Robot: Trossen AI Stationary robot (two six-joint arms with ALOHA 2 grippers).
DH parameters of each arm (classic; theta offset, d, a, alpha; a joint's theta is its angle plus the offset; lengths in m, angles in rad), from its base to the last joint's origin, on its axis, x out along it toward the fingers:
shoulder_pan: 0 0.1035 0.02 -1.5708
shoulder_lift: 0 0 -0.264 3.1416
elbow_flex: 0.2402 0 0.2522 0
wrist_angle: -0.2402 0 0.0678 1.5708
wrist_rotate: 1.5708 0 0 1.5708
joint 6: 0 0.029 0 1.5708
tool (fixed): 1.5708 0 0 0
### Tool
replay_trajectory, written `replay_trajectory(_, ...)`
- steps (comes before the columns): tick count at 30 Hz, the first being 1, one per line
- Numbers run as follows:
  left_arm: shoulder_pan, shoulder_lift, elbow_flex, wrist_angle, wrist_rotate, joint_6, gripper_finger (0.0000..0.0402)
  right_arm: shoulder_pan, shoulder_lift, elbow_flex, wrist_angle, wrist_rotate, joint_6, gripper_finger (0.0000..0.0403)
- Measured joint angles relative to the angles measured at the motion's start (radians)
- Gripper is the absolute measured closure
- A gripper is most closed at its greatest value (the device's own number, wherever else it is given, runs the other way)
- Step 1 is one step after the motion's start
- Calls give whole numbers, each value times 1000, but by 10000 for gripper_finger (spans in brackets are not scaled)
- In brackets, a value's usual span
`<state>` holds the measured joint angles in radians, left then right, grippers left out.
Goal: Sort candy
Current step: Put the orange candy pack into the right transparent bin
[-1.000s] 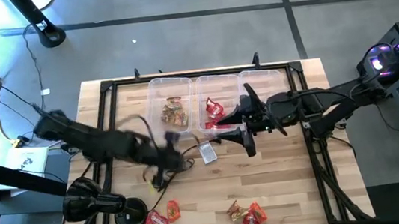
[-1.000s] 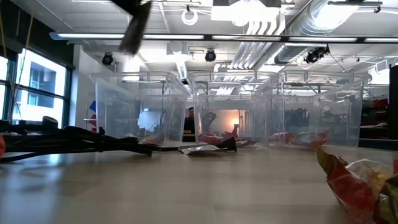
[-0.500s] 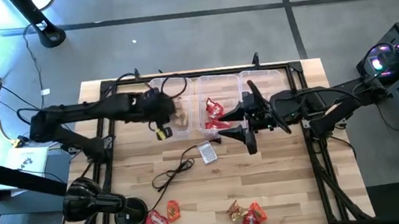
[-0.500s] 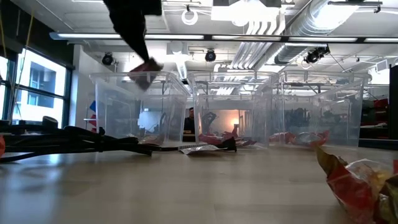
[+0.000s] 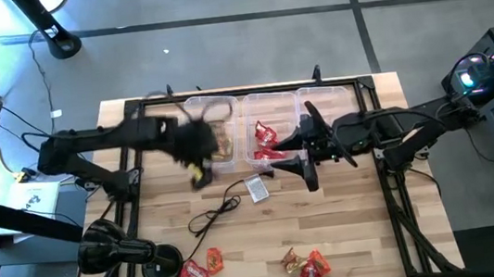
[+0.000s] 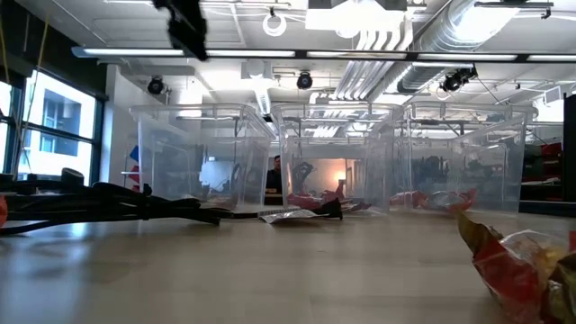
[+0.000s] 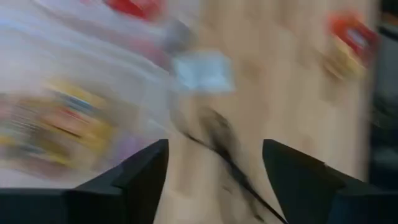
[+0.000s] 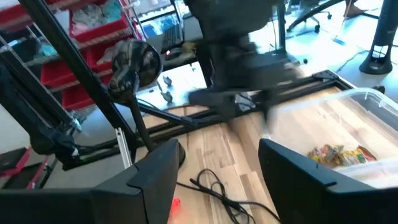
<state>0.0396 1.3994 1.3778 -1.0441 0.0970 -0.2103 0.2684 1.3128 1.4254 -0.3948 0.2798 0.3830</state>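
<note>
Three clear bins stand in a row along the far edge. The left bin (image 5: 200,116) holds brown-gold candy (image 5: 218,140); the middle bin (image 5: 267,108) holds red candy (image 5: 266,138). More red and gold candy (image 5: 194,273) (image 5: 315,266) lies near the table's front edge. My left gripper (image 7: 214,149) is open with nothing between its fingers. It hangs blurred over the left bin's near-left corner (image 5: 196,163) and shows high above the bin in the low view (image 6: 186,31). My right gripper (image 8: 217,155) is open and waits above the middle bin's right side (image 5: 288,152).
A small grey tag (image 5: 257,189) with a black cable (image 5: 214,215) lies on the wood in front of the bins. The right bin (image 5: 341,100) is partly hidden under my right arm. A black metal frame (image 5: 132,110) runs around the tabletop.
My left gripper has swung from the middle-left of the table toward the far edge, to the left bin. Half a second ago a reddish piece showed at its tip just above that bin. Now the gripper is higher, and no piece shows at it.
</note>
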Motion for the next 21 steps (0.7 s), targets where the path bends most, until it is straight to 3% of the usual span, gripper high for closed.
replay_trajectory(2,-98,-1,-14,-24,39,-65,134,0,0,0,-24,0,0,188)
replay_trajectory(6,-334,2,-81,17,23,-167,121,0,0,0,-78,1,1,188)
replay_trajectory(12,-632,22,-250,279,-181,-205,119,0,0,0,-103,1,1,188)
replay_trajectory(16,-700,96,-339,462,-208,-198,119,0,0,0,-107,1,1,188)
replay_trajectory(21,-698,245,-370,514,-204,-185,119,0,0,0,-112,1,17,188)
